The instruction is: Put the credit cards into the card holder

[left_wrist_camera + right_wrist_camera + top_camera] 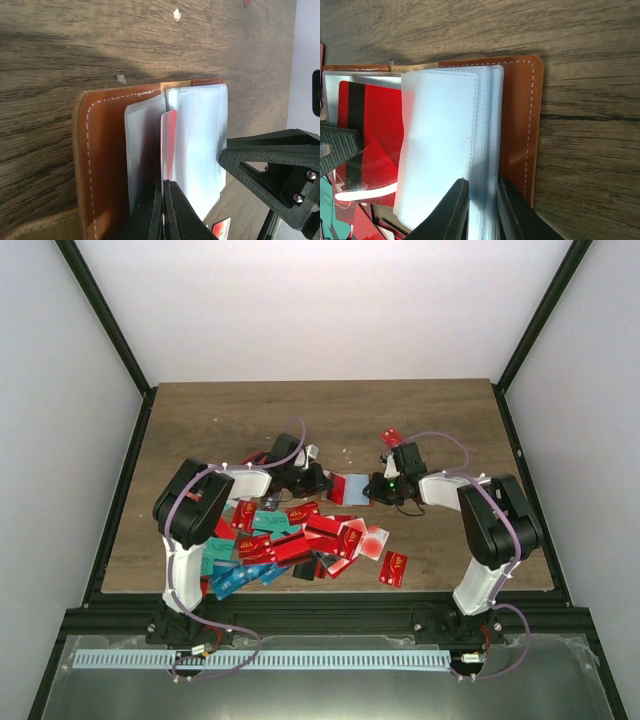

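The card holder (352, 488) lies open on the table between my two grippers, with a brown stitched cover (102, 160) and pale blue plastic sleeves (200, 145). My left gripper (164, 184) is shut on a red credit card (169, 145), held edge-on with its far end between the sleeves. My right gripper (482, 186) is part open around a stack of sleeves (487, 125) beside the cover's right half (517, 125), holding them up. The red card (375, 130) shows through a clear sleeve on the left. In the top view, the left gripper (325, 480) and right gripper (378, 488) flank the holder.
A pile of red, teal and blue cards (290, 540) lies in front of the holder. Single red cards (390, 436) lie at the front right (393, 567) and behind the right gripper. Black frame posts stand at the table's sides.
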Robot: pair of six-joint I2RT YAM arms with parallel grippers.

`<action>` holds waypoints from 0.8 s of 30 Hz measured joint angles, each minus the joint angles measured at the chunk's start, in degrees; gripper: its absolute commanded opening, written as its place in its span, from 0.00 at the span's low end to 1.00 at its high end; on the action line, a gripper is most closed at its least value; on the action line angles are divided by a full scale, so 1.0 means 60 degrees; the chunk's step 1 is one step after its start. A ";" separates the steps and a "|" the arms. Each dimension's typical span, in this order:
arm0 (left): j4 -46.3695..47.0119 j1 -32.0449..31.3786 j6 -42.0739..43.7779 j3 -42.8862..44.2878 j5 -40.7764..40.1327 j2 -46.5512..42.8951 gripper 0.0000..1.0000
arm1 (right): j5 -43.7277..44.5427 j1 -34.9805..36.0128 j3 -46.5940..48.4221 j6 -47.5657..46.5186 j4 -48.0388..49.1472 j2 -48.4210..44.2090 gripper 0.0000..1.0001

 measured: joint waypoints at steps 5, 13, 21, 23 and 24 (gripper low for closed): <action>0.0051 0.0011 -0.0135 0.0036 0.0044 0.0062 0.04 | -0.0153 -0.0047 0.0000 0.0000 0.0000 0.0015 0.18; 0.0284 0.0011 -0.0310 0.0044 0.0168 0.0149 0.04 | -0.0386 -0.0051 -0.0029 0.0004 0.0000 0.0018 0.18; 0.0463 0.0011 -0.0528 0.0044 0.0175 0.0171 0.04 | -0.0739 -0.0051 -0.0069 0.0018 0.0098 0.0076 0.18; 0.0532 0.0011 -0.0623 0.0040 0.0171 0.0178 0.04 | -0.0823 -0.0051 -0.0069 0.0036 0.0135 0.0106 0.18; 0.0561 0.0011 -0.0652 0.0036 0.0168 0.0175 0.04 | -0.0867 -0.0051 -0.0069 0.0040 0.0149 0.0124 0.18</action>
